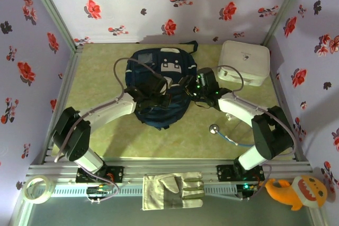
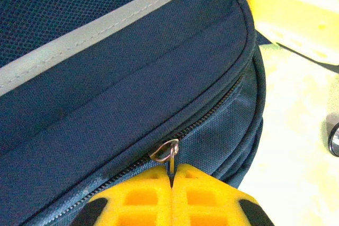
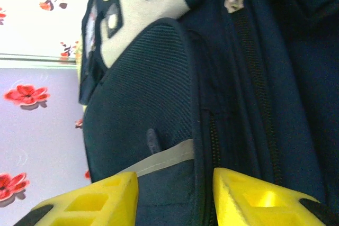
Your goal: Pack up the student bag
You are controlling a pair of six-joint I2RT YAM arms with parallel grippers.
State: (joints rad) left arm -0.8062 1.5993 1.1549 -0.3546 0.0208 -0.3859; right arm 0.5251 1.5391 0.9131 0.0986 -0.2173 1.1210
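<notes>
Pinching a metal zip pull [image 2: 168, 152] on one navy-blue fabric backpack [image 1: 159, 115] with closed left gripper [image 2: 171, 175]; right gripper [image 3: 175, 183] parted alongside; one white zip case [image 1: 244, 62] nearby.

A high camera behind the arm bases looks down over the whole table [image 1: 106, 130], while close-up cameras behind the left hand [image 2: 172, 183] and right hand [image 3: 175, 194] both face the navy student bag [image 1: 157, 91] at its centre.

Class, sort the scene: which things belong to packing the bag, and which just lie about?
Job: student bag; zip pull, pinched by left hand; open right hand; white case, perhaps to pack.
Lying about: glove; tape roll; orange plush toy.
</notes>
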